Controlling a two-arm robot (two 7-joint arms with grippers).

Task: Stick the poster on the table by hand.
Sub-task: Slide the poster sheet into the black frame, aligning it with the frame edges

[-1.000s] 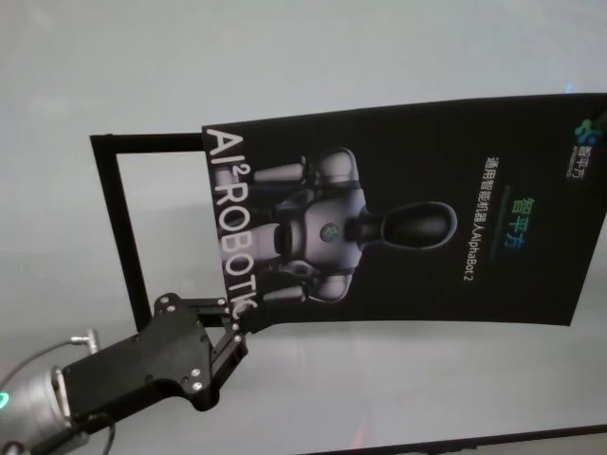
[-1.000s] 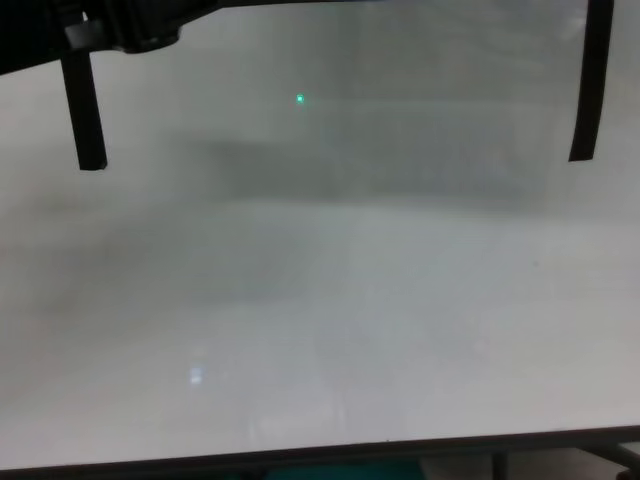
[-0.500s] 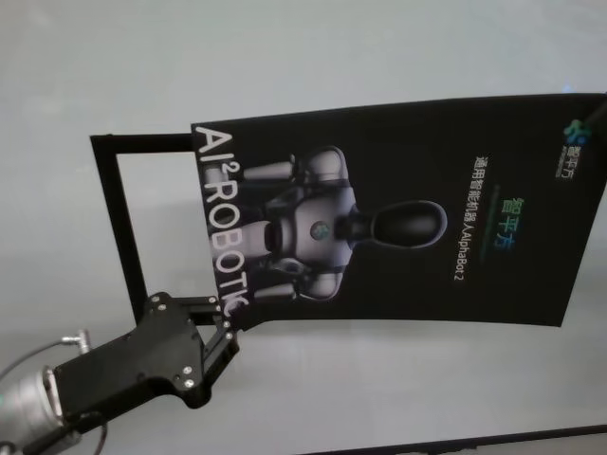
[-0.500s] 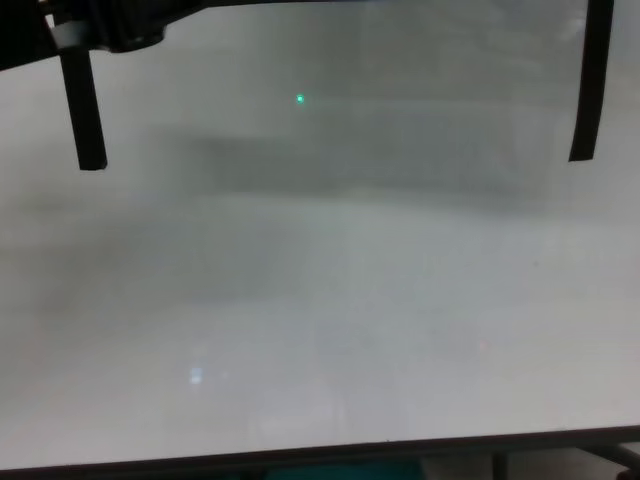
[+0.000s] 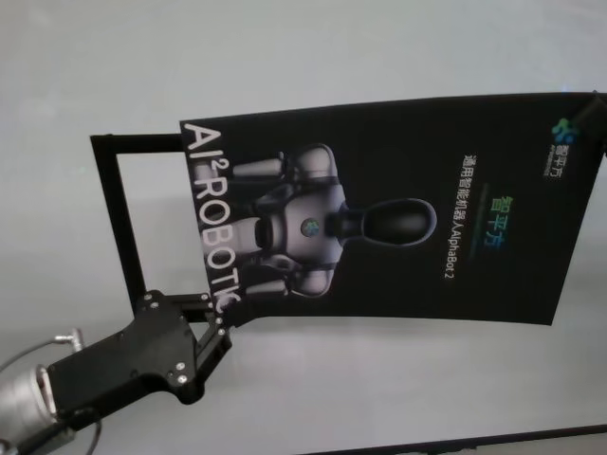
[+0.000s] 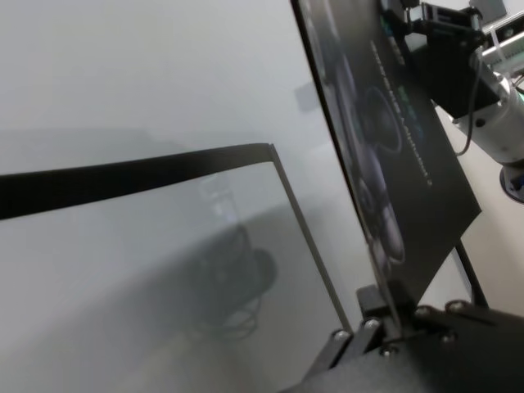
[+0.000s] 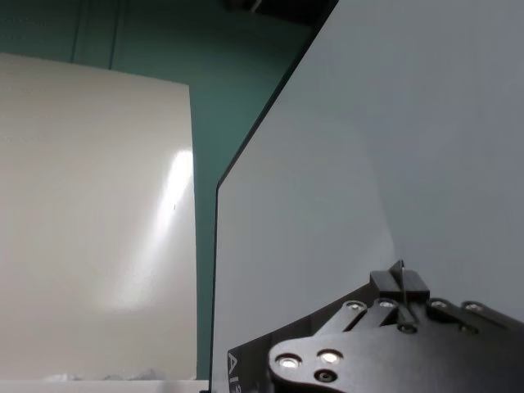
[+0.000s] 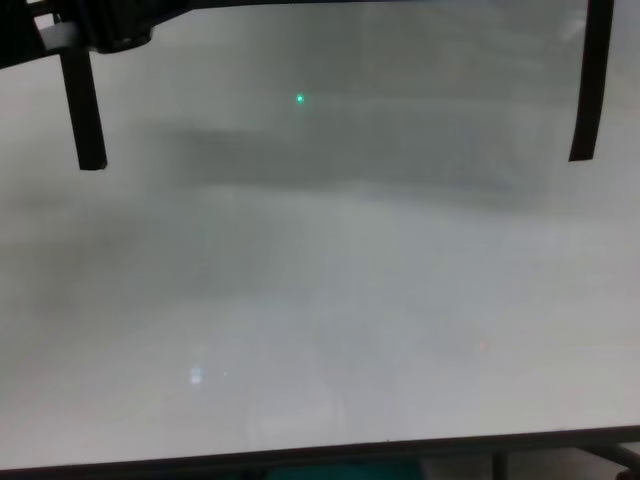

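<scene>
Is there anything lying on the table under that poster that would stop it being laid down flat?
Nothing visible does. The poster hangs pinched between the left gripper and the right gripper. Beneath it the table shows only the thin black outline strips marking its spot.

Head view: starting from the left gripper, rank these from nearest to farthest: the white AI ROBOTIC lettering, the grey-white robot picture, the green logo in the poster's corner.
1. White AI ROBOTIC lettering, on the poster edge beside the left gripper.
2. Grey-white robot picture, mid-poster.
3. Green logo, far right corner, near the right gripper.
</scene>
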